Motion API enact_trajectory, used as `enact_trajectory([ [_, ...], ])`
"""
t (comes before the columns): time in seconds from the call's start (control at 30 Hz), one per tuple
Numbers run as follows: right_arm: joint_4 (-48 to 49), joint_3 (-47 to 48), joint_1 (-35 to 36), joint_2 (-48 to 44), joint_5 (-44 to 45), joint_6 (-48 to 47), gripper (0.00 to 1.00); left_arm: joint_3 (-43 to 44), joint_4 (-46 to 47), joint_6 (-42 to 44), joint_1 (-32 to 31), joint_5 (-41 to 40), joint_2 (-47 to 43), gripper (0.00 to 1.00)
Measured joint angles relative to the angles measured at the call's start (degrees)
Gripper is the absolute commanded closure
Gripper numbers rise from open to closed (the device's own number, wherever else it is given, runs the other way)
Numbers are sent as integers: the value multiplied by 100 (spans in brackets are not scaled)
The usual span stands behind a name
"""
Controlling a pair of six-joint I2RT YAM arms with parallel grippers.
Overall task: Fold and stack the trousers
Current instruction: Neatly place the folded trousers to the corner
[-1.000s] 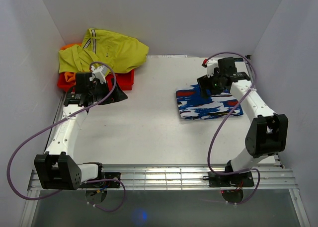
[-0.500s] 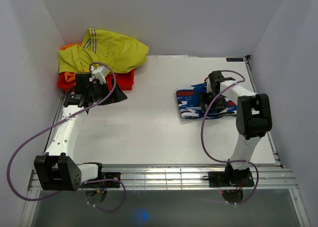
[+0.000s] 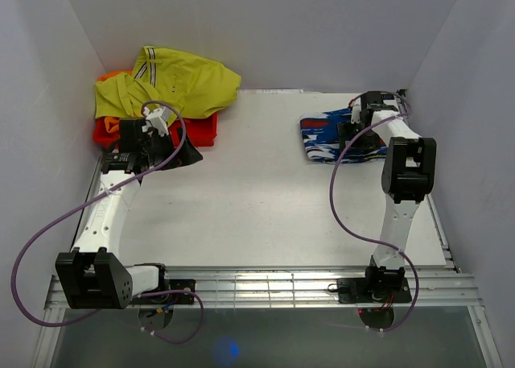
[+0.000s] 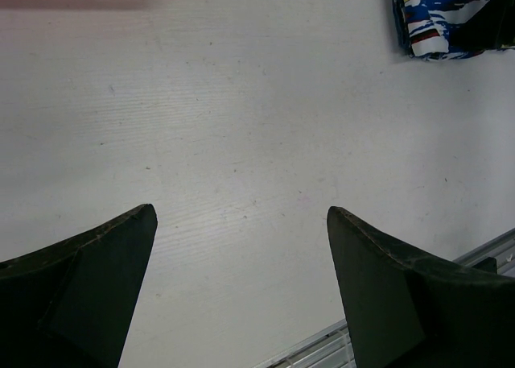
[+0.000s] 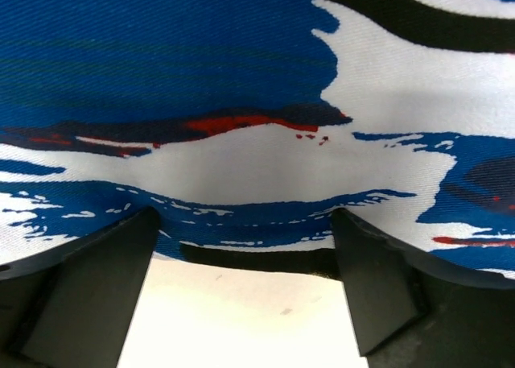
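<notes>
The trousers (image 3: 324, 139), folded into a blue, white, red and black bundle, lie at the table's back right. My right gripper (image 3: 360, 131) is low at the middle of their front edge. In the right wrist view the trousers (image 5: 241, 78) fill the upper frame, and the right gripper (image 5: 243, 215) stands open with both fingertips (image 5: 129, 247) against the folded edge, white table beneath. My left gripper (image 3: 190, 154) hangs open over bare table at the left, holding nothing. The left wrist view shows the left gripper (image 4: 241, 213) wide apart, with the trousers (image 4: 438, 18) far off at the top right.
A yellow-green garment (image 3: 173, 82) with dark stripes lies heaped on an orange garment (image 3: 201, 131) in the back left corner. White walls close in the table on three sides. A metal rail (image 4: 483, 255) runs along the near edge.
The trousers have slid from the middle right of the table towards the back right corner, with my right gripper moving along at their edge. The left arm has stayed still.
</notes>
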Motion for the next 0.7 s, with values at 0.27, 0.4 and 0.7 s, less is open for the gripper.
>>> enact_trajectory([
  [0.27,474,850,-444,595,-188,-433,3,-2,0,4,11,-22,74,2],
  [0.4,553,1386,-533,942,-188,-437,0,-55,0,17,37,-39,85,2],
  [0.7,737,2288,-619,1521,-181,-509,2,-85,-118,87,79,-103,85,2],
])
